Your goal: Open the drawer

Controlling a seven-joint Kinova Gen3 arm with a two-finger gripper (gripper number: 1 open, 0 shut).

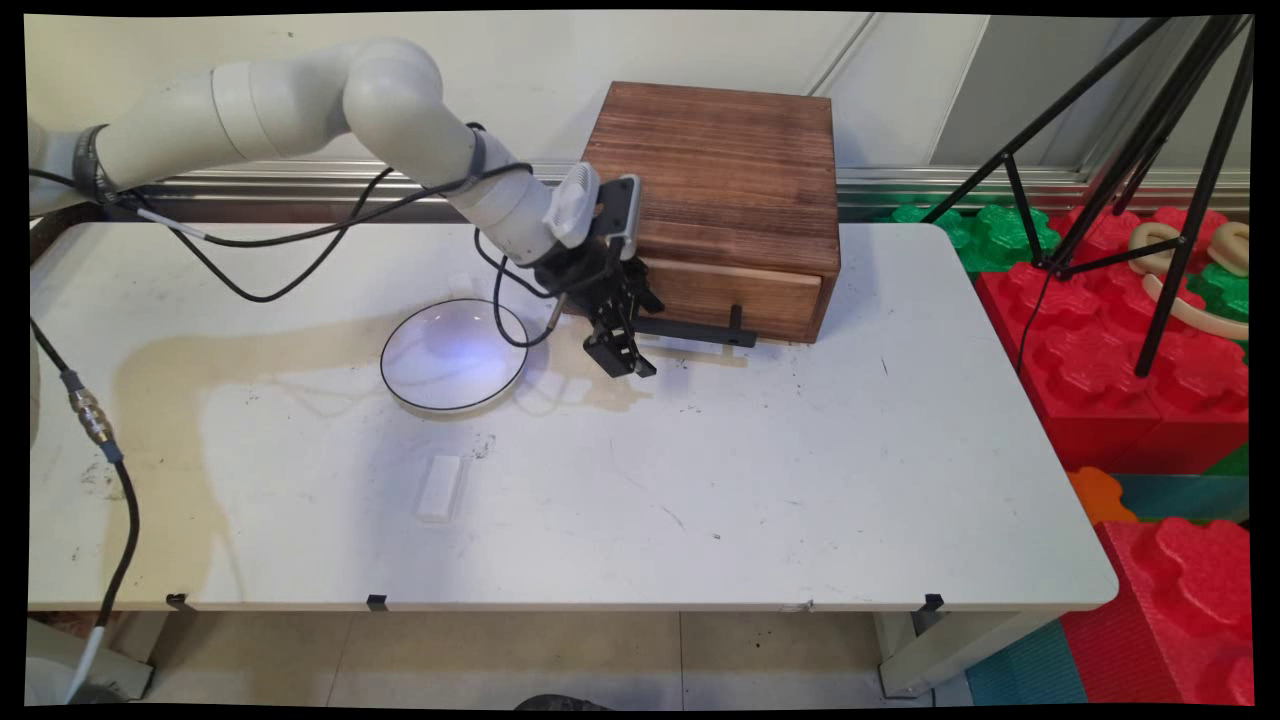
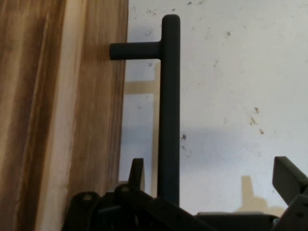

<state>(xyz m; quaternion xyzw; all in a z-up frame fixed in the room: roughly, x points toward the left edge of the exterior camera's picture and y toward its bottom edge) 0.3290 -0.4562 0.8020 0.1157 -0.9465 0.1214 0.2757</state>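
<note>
Nearest the main camera, on the white table (image 1: pixel 800 520), lies a small white block (image 1: pixel 441 487), well apart from the arm. Behind it sits a round white plate (image 1: pixel 455 353) with a dark rim, just left of the gripper (image 1: pixel 622 356). At the table's far side stands a wooden box (image 1: pixel 722 200) with a drawer (image 1: pixel 735 295) in its front; a black bar handle (image 1: pixel 700 330) runs along the drawer face on short posts.

Seen from the hand, the handle (image 2: pixel 169 106) rises between the two fingers (image 2: pixel 288 175), which stand spread wide on either side of it, one close to the wood and the other far off over bare table. Neither finger looks to be touching the bar.

By its look the handle is rigid, smooth and thin, probably metal or hard plastic, so a pinch across its round shaft near the middle would seem the soundest hold; the smooth surface might let the pads slide along it. Solid wood suggests the box is heavy and unlikely to shift, and the drawer may drag somewhat
</note>
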